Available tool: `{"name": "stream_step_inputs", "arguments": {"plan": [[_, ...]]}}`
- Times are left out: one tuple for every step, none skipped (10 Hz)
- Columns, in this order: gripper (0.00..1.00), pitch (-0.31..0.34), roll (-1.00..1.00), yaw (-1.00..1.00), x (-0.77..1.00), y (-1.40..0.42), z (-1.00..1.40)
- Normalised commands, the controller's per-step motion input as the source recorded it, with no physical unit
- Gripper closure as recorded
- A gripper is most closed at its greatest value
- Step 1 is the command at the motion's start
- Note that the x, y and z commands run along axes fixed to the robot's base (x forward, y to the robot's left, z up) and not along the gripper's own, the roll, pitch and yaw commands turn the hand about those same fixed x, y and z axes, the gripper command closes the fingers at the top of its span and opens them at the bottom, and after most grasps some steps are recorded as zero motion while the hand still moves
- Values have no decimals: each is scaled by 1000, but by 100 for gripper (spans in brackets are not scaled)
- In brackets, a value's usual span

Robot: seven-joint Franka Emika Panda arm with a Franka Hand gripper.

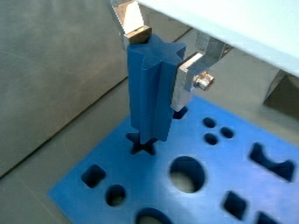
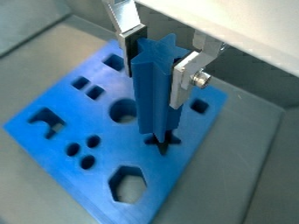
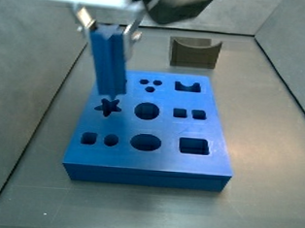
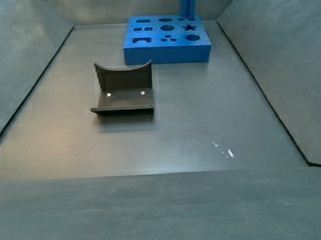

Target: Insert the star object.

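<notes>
The star object (image 1: 149,87) is a tall bright-blue peg with ridged sides. It stands upright between my fingers, and my gripper (image 1: 160,63) is shut on its upper part. It also shows in a wrist view (image 2: 156,92) and in both side views (image 3: 109,63) (image 4: 189,1). Its lower end is right over the star-shaped hole (image 1: 142,148) (image 3: 110,109) of the flat blue board (image 3: 153,153). I cannot tell whether the tip has entered the hole. The gripper (image 2: 156,63) grips with one silver finger (image 2: 186,77) on each side of the peg.
The board (image 4: 169,42) has several other shaped holes, including a round one (image 2: 124,110) beside the star hole. A grey curved block (image 3: 193,53) (image 4: 122,90) lies on the grey floor apart from the board. Sloping grey walls ring the floor.
</notes>
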Motion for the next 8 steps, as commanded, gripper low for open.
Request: {"name": "stream_step_inputs", "arguments": {"plan": [[100, 0, 0, -397, -254, 0, -491], [100, -9, 0, -269, -214, -54, -460], [100, -7, -4, -91, -80, 0, -377], [100, 0, 0, 0, 6, 0, -249], [100, 3, 0, 0, 151, 0, -191], [100, 9, 0, 0, 223, 0, -269], [100, 0, -13, -26, 320, 0, -366], [100, 0, -93, -54, 306, -37, -454]]}}
